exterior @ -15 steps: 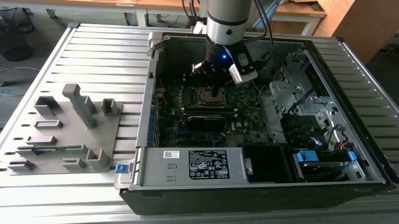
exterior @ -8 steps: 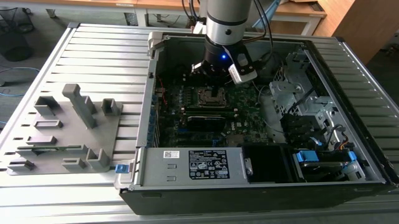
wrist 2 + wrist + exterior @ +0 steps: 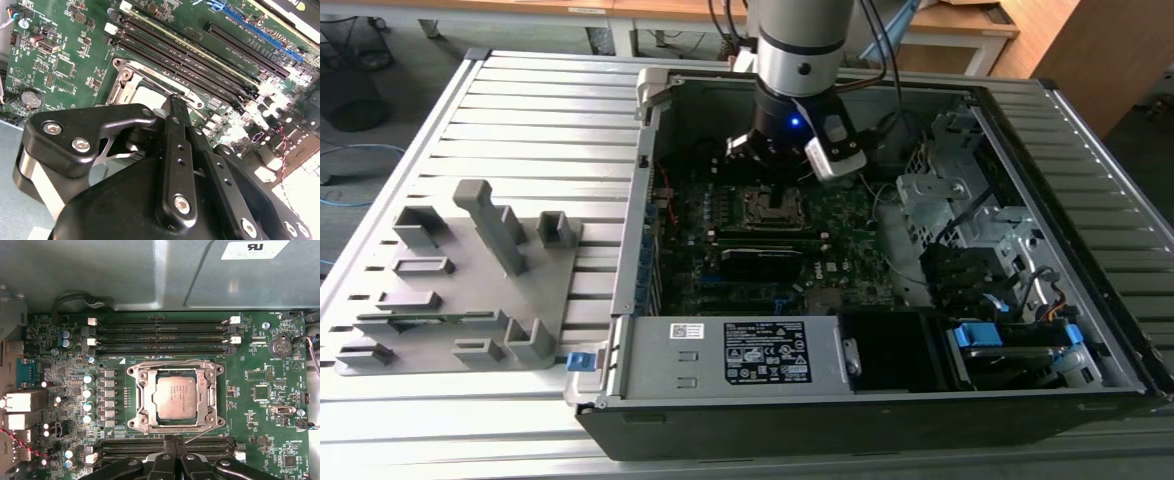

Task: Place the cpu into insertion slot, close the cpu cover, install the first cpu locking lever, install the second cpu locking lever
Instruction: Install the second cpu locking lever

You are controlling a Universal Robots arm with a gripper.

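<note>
The cpu [image 3: 175,397] lies flat in the insertion slot [image 3: 133,371], its pale silver face up. The silvery cpu cover [image 3: 146,400] lies down around it, framing the chip. A thin metal locking lever [image 3: 202,434] slants up off the socket's corner near the fingers. My gripper [image 3: 174,441] is shut, its black fingertips [image 3: 169,444] pressed together at the socket's edge, right beside that lever, with nothing seen between them. In the second wrist view the gripper [image 3: 175,100] sits at the socket rim over the cpu [image 3: 145,95]. In the exterior view the gripper [image 3: 781,178] hangs just above the socket [image 3: 774,206].
Long black memory slots [image 3: 160,332] flank the socket on both sides [image 3: 200,445]. Blue-topped capacitors [image 3: 88,390] stand beside it. The open case holds a power supply [image 3: 747,352] and a drive cage [image 3: 961,200]. A grey fixture [image 3: 467,280] sits on the slatted table.
</note>
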